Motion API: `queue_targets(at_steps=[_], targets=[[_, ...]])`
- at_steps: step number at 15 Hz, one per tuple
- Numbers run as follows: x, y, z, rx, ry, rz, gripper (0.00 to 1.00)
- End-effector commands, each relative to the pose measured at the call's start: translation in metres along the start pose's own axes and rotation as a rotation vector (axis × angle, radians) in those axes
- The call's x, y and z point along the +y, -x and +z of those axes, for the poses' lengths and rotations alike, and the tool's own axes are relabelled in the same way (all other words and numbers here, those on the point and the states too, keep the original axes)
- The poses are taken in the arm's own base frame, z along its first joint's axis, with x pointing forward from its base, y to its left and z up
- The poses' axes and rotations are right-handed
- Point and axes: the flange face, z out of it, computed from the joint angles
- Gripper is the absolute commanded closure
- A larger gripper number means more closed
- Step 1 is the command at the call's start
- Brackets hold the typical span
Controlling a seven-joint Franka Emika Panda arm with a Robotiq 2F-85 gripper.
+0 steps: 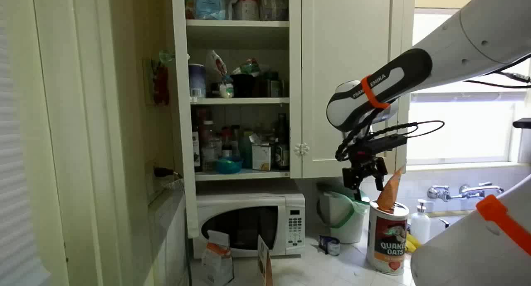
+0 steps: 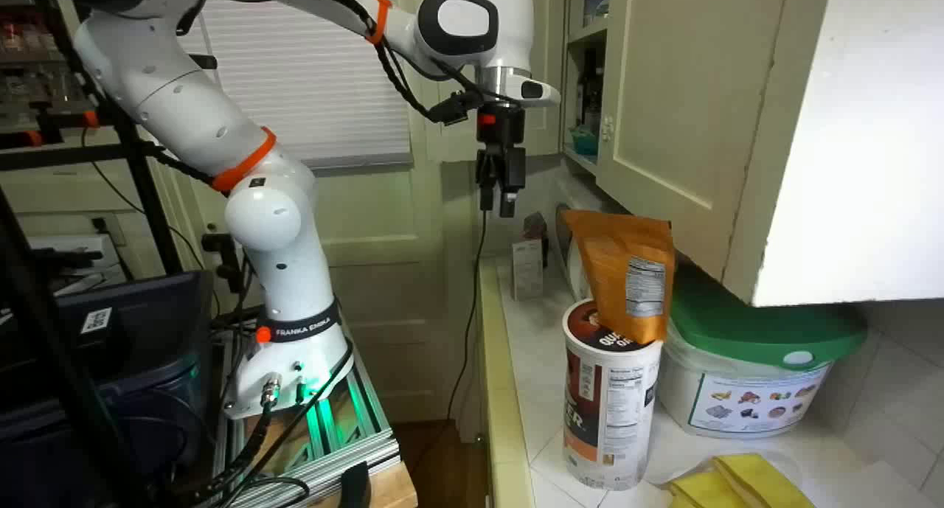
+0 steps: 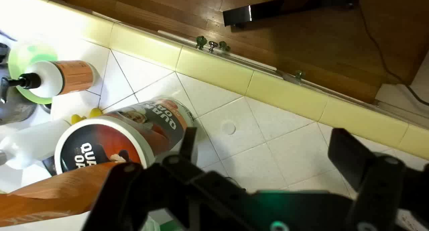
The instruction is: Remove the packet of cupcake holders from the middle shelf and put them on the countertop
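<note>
The packet of cupcake holders appears to be the small pale bundle (image 1: 226, 89) at the front edge of the middle shelf (image 1: 244, 100), in an exterior view. A dark cup and a crumpled bag stand close behind it. The packet is out of view in the wrist view. The pale tiled countertop (image 1: 290, 271) runs below the cupboard and also shows in the wrist view (image 3: 231, 127). My gripper (image 1: 369, 189) points down above the countertop, to the right of the open shelves and well away from the packet. In the wrist view its fingers (image 3: 263, 140) are wide apart with nothing between them.
A Quaker Oats canister (image 1: 388, 244) with an orange pouch (image 2: 627, 272) on top stands near the gripper. A closed cupboard door (image 1: 346, 70) stands beside the shelves. A white microwave (image 1: 294, 215), white bag (image 1: 218, 263), thin box (image 1: 264, 261), small can (image 1: 332, 246) and green-rimmed bin (image 1: 344, 215) stand below.
</note>
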Motion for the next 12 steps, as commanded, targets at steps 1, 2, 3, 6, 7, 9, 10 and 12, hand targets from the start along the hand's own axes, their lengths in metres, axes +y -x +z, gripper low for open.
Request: queue_targets(at_steps=[1,2,3,6,7,9,10,12], targets=[[0.0,0.0,0.0,-0.001,0.0,0.0,0.0],[0.0,0.0,0.0,-0.001,0.0,0.0,0.0],[0.0,0.0,0.0,-0.001,0.0,0.0,0.0],[0.0,0.0,0.0,-0.001,0.0,0.0,0.0],[-0.004,-0.008,-0.021,0.021,-0.021,0.018,0.0],[-0.017,-0.016,-0.062,0.081,-0.04,0.012,0.0],[-0.029,-0.021,-0.089,0.125,-0.047,-0.008,0.0],[-0.053,-0.029,-0.133,0.19,-0.068,-0.029,0.0]])
